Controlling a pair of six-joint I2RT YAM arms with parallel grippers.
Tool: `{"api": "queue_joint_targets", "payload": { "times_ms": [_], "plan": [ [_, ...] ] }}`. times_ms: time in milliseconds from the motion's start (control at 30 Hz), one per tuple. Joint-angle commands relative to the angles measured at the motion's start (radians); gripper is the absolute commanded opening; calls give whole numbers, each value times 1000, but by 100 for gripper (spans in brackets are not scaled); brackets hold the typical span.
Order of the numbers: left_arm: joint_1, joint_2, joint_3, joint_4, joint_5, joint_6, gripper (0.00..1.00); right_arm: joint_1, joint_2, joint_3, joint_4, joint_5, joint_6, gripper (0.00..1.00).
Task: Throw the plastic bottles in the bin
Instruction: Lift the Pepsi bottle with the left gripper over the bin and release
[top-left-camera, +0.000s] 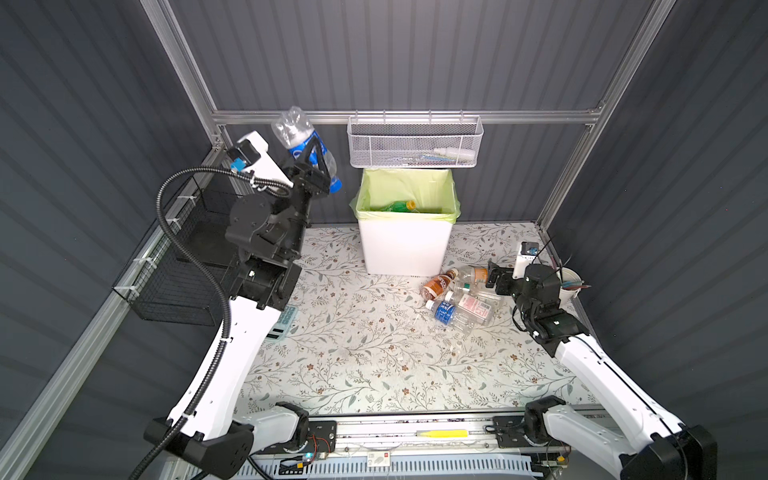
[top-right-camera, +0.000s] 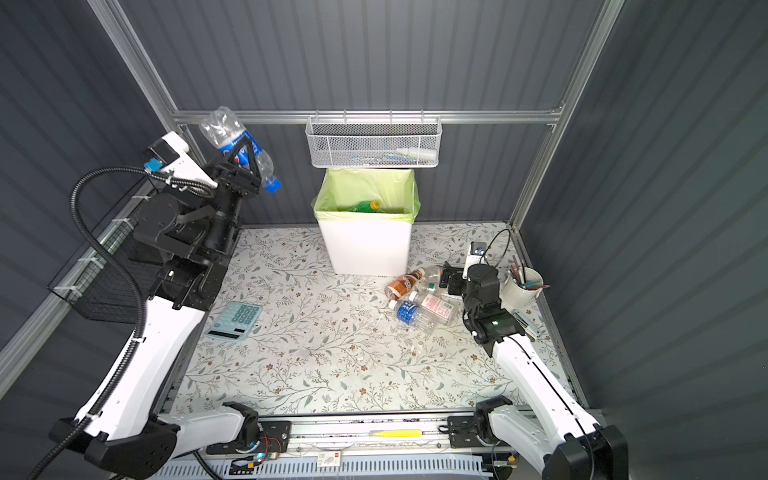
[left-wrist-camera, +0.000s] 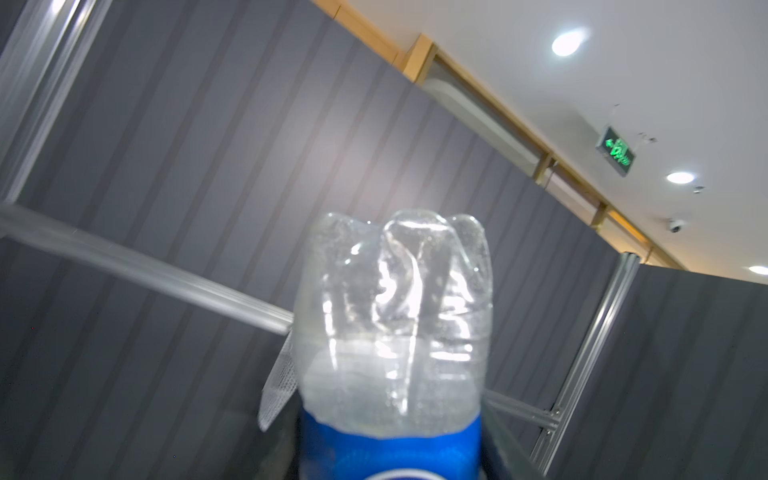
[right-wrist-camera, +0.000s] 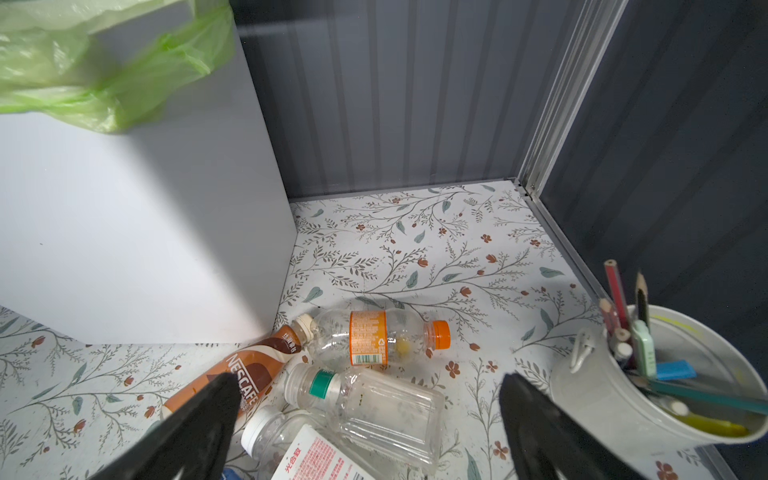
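A blue-labelled bottle (top-left-camera: 291, 129) is clamped in the left gripper (top-left-camera: 313, 156), raised left of the bin (top-left-camera: 405, 249) — long axis tilted, cap down toward the bin, base up. One green bottle (top-left-camera: 399, 205) lies inside the bin. Five bottles (top-left-camera: 457, 299) — perhaps more hidden — are heaped beside the bin, below the right gripper (right-wrist-camera: 370, 380), whose jaws are spread wide.

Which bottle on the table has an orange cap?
The clear bottle with the orange label; the others on the table have white or green caps.
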Motion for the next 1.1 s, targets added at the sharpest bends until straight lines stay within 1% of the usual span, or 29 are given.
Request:
{"api": "queue_joint_targets", "payload": {
  "times_ms": [0, 67, 133, 167, 200, 233, 300, 400, 533, 667, 800, 933, 1067],
  "plan": [
    [3, 241, 97, -32, 170, 26, 58, -4, -16, 21, 23, -11, -8, 99],
    [1, 430, 262, -124, 280, -32, 62, -3, -10, 27, 20, -33, -6, 99],
    [-14, 595, 437, -239, 354, -61, 66, -4, -3, 41, 9, -44, -5, 99],
    [-23, 636, 476, -250, 366, -65, 72, -4, 0, 50, 0, -49, -6, 99],
    [-33, 643, 470, -223, 360, -64, 80, -4, 0, 55, -7, -54, -5, 99],
    [-43, 625, 435, -166, 343, -55, 91, -4, -2, 57, -12, -54, -5, 99],
    [-52, 561, 356, -69, 308, -26, 99, -4, -8, 54, -16, -55, -3, 99],
    [-54, 459, 285, -30, 252, 30, 100, -5, -13, 43, -18, -54, 5, 99],
    [-53, 328, 170, -12, 213, 101, 100, -4, -4, 34, -21, -63, 14, 99],
    [-54, 232, 36, 35, 200, 113, 100, -3, 29, 51, -49, -105, 3, 99],
    [-54, 168, -64, 40, 183, 112, 100, 15, 72, 83, -106, -148, -34, 99],
    [-54, 99, -195, 59, 137, 115, 100, 91, 128, 118, -185, -151, -100, 99],
    [-54, 37, -344, 45, 67, 117, 100, 209, 254, 170, -289, -104, -155, 99]
  ]
}}
